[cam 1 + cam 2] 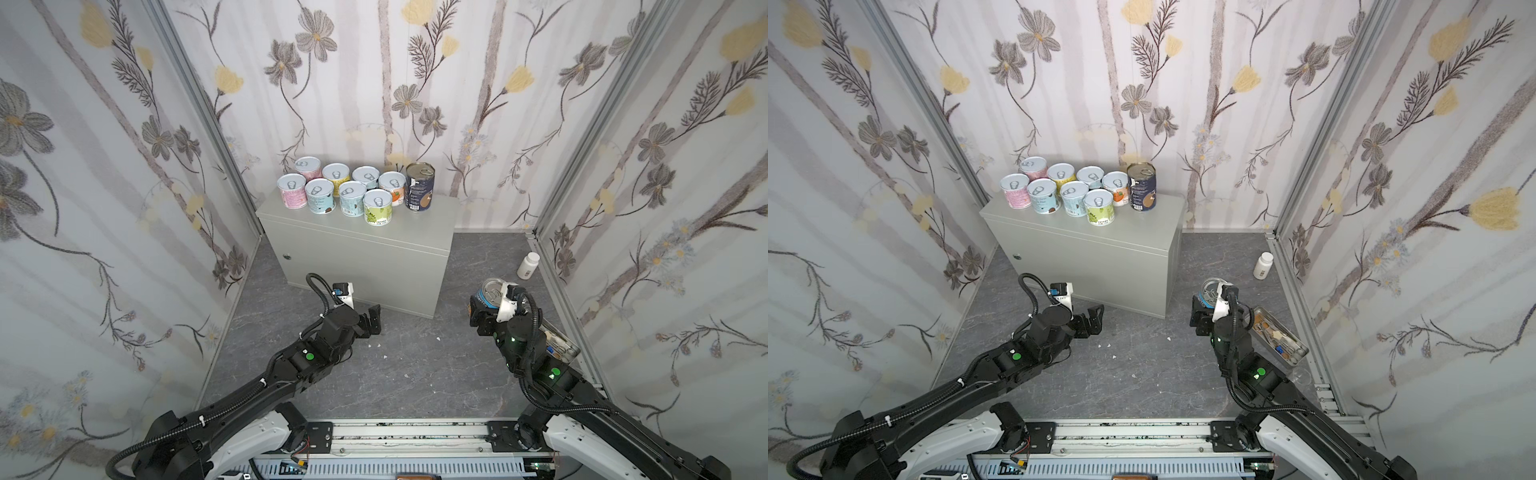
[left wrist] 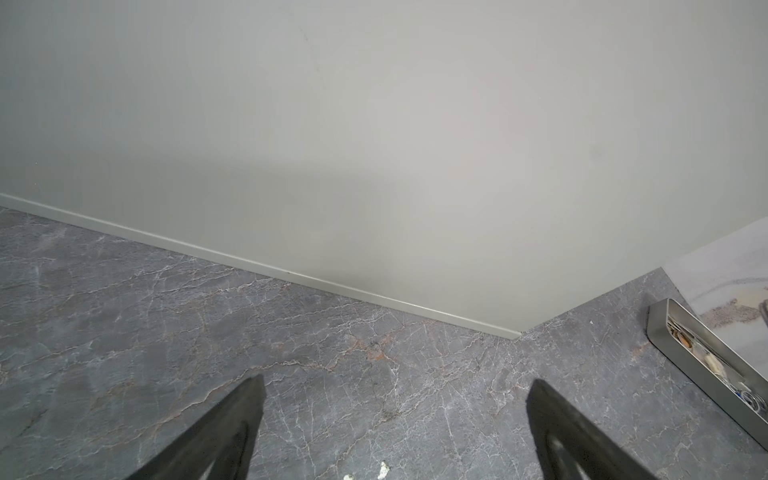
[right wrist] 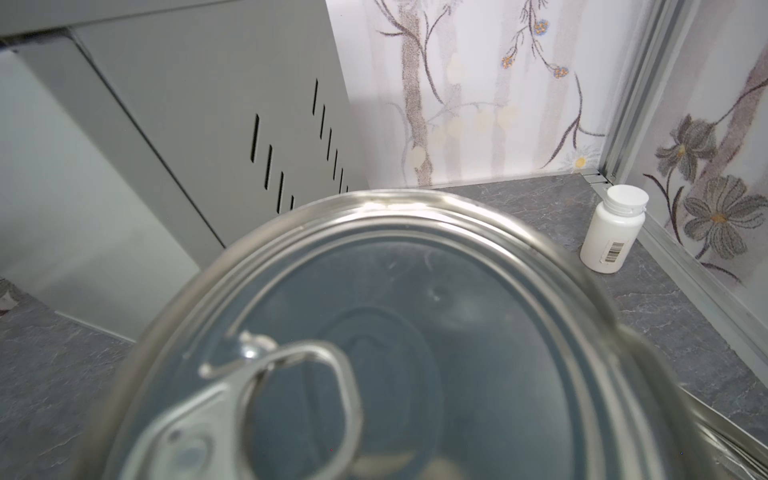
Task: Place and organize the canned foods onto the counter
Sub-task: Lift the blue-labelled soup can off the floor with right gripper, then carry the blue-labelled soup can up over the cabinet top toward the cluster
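1. At the lower middle of both top views, left of centre, the left gripper (image 1: 371, 319) hangs low over the dark marbled floor (image 1: 407, 345). Its jaws are spread wide and hold nothing.
2. At the lower right, the right gripper (image 1: 481, 309) pinches a tall blue can (image 1: 492, 290) by its sides, pull-tab lid up. That lid fills the right wrist view. The can's base is off the floor.
3. Just right of that arm a flat open tin (image 1: 1281, 343) lies on the floor, and higher up the right edge stands a white pill bottle (image 1: 528, 265). Neither belongs to the job.
4. At mid-frame stands the counter (image 1: 361, 257), a light-grey metal box. Eight short pastel cans (image 1: 352, 198) cluster in two rows on its top, with a dark navy can (image 1: 419, 187) upright at their right end.
5. The last can is gripped and already being carried. Next it must rise above the counter's top edge, travel up and left, and settle upright on the bare top beside the navy can without nudging it.
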Controlling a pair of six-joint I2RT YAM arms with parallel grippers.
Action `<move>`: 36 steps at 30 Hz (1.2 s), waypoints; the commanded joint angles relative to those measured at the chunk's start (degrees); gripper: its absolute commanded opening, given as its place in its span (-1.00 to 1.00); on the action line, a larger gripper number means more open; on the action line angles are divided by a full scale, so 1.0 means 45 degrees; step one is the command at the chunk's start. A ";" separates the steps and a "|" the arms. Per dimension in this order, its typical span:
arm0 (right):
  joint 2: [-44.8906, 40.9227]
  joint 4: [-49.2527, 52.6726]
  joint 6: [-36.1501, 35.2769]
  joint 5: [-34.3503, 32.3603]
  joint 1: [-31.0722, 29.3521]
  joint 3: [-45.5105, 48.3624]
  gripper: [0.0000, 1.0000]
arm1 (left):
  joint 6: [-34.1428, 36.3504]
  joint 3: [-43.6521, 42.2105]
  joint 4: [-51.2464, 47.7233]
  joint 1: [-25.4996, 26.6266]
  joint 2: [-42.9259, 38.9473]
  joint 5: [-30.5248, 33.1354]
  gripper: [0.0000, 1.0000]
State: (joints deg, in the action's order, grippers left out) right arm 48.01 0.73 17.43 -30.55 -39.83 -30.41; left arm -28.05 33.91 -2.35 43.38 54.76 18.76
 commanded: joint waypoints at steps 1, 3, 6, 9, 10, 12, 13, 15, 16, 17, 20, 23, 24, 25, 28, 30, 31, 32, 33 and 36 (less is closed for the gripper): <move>0.0012 0.0332 -0.0608 0.0920 0.0095 -0.1149 0.18 | 0.0191 0.0354 -0.0487 -0.0201 -0.0174 -0.0266 1.00; 0.0174 0.0914 -0.0802 0.1303 0.0140 -0.1822 0.18 | 0.0191 0.0511 -0.0642 -0.0345 -0.0294 -0.0409 1.00; 0.0523 0.1721 -0.1154 0.1899 0.0156 -0.3069 0.18 | 0.0160 0.0757 -0.0906 -0.0472 -0.0455 -0.0576 1.00; 0.0972 0.2593 -0.1440 0.2417 0.0174 -0.4394 0.17 | 0.0139 0.0862 -0.1124 -0.0581 -0.0621 -0.0664 1.00; 0.1127 0.2906 -0.1540 0.2598 0.0175 -0.4842 0.17 | 0.0094 0.0860 -0.1200 -0.0595 -0.0664 -0.0654 1.00; 0.1355 0.3363 -0.1673 0.2735 0.0180 -0.5625 0.16 | 0.0060 0.0861 -0.1376 -0.0628 -0.0750 -0.0627 1.00; 0.1462 0.3557 -0.1763 0.2818 0.0168 -0.5977 0.16 | 0.0031 0.0839 -0.1490 -0.0672 -0.0780 -0.0599 1.00; 0.1728 0.3925 -0.1936 0.2948 0.0180 -0.6810 0.16 | 0.0001 0.0810 -0.1690 -0.0738 -0.0882 -0.0586 1.00; 0.1884 0.4115 -0.2024 0.2979 0.0172 -0.7219 0.16 | -0.0017 0.0803 -0.1774 -0.0767 -0.0943 -0.0605 1.00; 0.2002 0.4221 -0.2115 0.3031 0.0178 -0.7544 0.16 | -0.0027 0.0785 -0.1847 -0.0788 -0.1031 -0.0596 1.00; 0.2507 0.4499 -0.2337 0.3269 0.0176 -0.8575 0.16 | -0.0066 0.0710 -0.2049 -0.0866 -0.1335 -0.0596 1.00; 0.3140 0.4984 -0.2495 0.3645 0.0172 -0.9885 0.16 | -0.0053 0.0665 -0.2284 -0.0932 -0.1599 -0.0592 1.00; 0.3364 0.5106 -0.2517 0.3787 0.0179 -1.0315 0.16 | -0.0024 0.0648 -0.2355 -0.0981 -0.1680 -0.0582 1.00; 0.3533 0.5183 -0.2570 0.3920 0.0180 -1.0669 0.16 | -0.0028 0.0619 -0.2402 -0.0996 -0.1762 -0.0591 1.00; 0.4293 0.5523 -0.2735 0.4087 0.0171 -1.1704 0.16 | -0.0066 0.0455 -0.2496 -0.1078 -0.1987 -0.0573 1.00; 0.4894 0.5918 -0.2855 0.4271 0.0178 -1.2516 0.16 | -0.0146 0.0336 -0.2525 -0.1105 -0.2137 -0.0607 1.00; 0.5188 0.6077 -0.2877 0.4404 0.0181 -1.2880 0.16 | -0.0167 0.0268 -0.2525 -0.1113 -0.2203 -0.0615 1.00; 0.5511 0.6221 -0.2916 0.4570 0.0180 -1.3301 0.16 | -0.0178 0.0210 -0.2543 -0.1118 -0.2242 -0.0621 1.00; 0.5757 0.6316 -0.2918 0.4677 0.0164 -1.3617 0.16 | -0.0219 0.0183 -0.2544 -0.1121 -0.2265 -0.0617 1.00; 0.6660 0.6546 -0.2990 0.5054 0.0180 -1.4650 0.16 | -0.0288 0.0159 -0.2564 -0.1142 -0.2164 -0.0678 1.00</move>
State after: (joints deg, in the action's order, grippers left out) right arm 75.72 34.87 5.32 -10.35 -39.05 -93.19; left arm -28.53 34.79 -14.09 38.44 44.84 15.68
